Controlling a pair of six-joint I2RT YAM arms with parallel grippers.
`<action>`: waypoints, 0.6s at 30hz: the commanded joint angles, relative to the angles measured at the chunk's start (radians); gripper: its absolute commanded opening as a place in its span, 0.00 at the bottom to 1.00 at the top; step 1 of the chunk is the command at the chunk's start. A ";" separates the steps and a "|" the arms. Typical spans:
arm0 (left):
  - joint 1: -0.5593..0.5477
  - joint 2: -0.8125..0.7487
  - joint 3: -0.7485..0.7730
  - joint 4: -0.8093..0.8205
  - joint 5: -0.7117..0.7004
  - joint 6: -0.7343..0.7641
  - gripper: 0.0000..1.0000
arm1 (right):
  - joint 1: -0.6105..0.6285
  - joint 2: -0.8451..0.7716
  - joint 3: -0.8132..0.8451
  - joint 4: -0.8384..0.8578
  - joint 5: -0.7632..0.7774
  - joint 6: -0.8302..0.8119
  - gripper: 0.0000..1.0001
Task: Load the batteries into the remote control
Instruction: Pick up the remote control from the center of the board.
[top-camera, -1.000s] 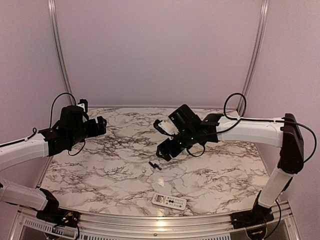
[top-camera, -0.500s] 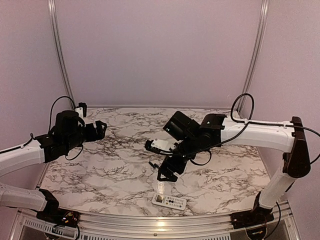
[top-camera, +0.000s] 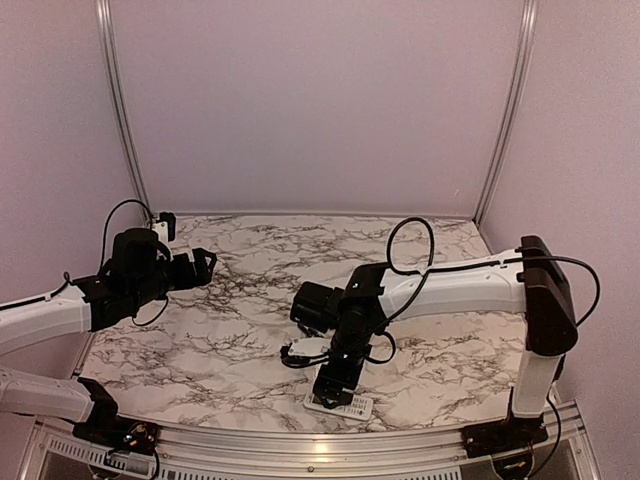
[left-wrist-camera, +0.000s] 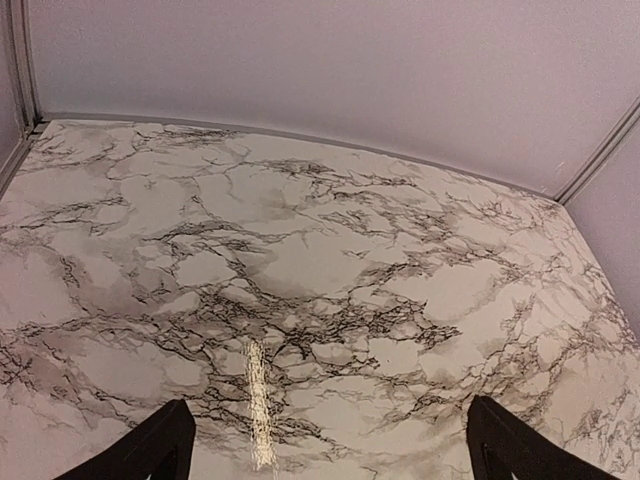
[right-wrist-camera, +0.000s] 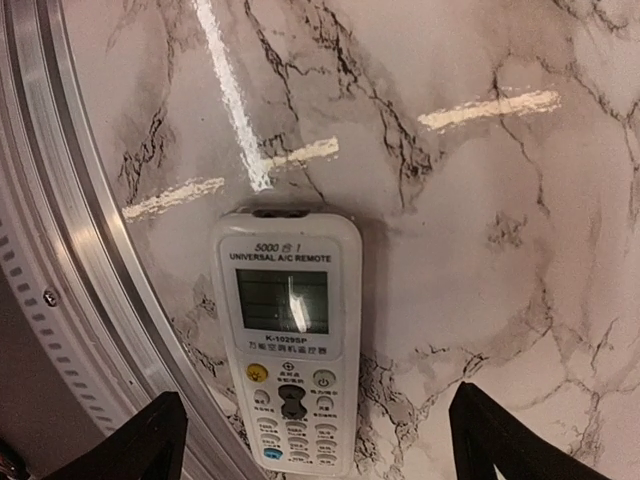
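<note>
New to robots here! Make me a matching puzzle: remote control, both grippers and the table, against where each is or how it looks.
1 remote control
2 left gripper
3 right gripper
4 table

A open, just above the remote
B marble pattern, dark veins
C face up, by the near edge
D open, over bare table at the left

Pairs: 1-C, 2-D, 3-A, 4-B
</note>
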 joint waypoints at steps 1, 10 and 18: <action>-0.003 -0.021 -0.018 0.031 0.010 -0.004 0.99 | 0.032 0.055 0.053 -0.045 0.036 0.009 0.89; -0.002 -0.031 -0.035 0.035 0.000 -0.007 0.99 | 0.088 0.151 0.086 -0.080 0.111 0.025 0.83; -0.002 -0.051 -0.040 0.026 -0.012 0.005 0.99 | 0.096 0.203 0.125 -0.098 0.157 0.031 0.65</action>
